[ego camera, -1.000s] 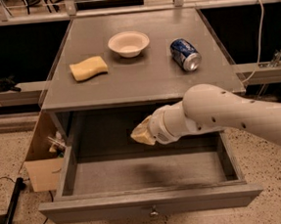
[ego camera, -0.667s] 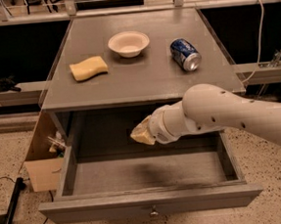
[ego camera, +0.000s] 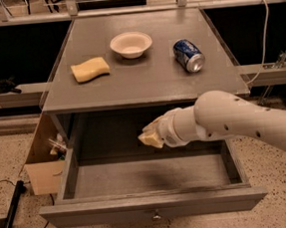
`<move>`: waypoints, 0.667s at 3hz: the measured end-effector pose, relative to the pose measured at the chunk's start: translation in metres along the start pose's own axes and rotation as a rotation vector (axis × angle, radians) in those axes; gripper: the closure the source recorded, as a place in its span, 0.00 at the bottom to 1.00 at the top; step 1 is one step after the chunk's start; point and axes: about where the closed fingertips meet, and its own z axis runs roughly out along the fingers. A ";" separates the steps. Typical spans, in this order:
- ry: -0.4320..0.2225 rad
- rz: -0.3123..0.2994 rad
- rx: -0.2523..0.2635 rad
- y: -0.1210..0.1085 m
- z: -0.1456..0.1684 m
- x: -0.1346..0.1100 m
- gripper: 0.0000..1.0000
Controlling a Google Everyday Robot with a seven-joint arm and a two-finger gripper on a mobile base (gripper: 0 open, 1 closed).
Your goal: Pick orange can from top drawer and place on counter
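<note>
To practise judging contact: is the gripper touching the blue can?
Apart. The camera view shows the gripper above the open top drawer, while the blue can lies on the counter above.

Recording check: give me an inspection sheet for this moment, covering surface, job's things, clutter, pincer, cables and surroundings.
Surface: grey counter, three things lying on it.
Job's things: top drawer pulled open; orange can not seen.
Clutter: sponge, bowl and blue can on its side, all on the counter.
Pincer: pincer is in front of the counter, above the open drawer.
Cables: white cable at the right.
Surroundings: cardboard box left of the drawer; speckled floor.
</note>
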 end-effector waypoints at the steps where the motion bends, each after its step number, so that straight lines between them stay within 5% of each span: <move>1: -0.008 0.015 0.024 -0.005 -0.002 0.000 0.00; 2: -0.008 0.015 0.024 -0.005 -0.002 0.000 0.00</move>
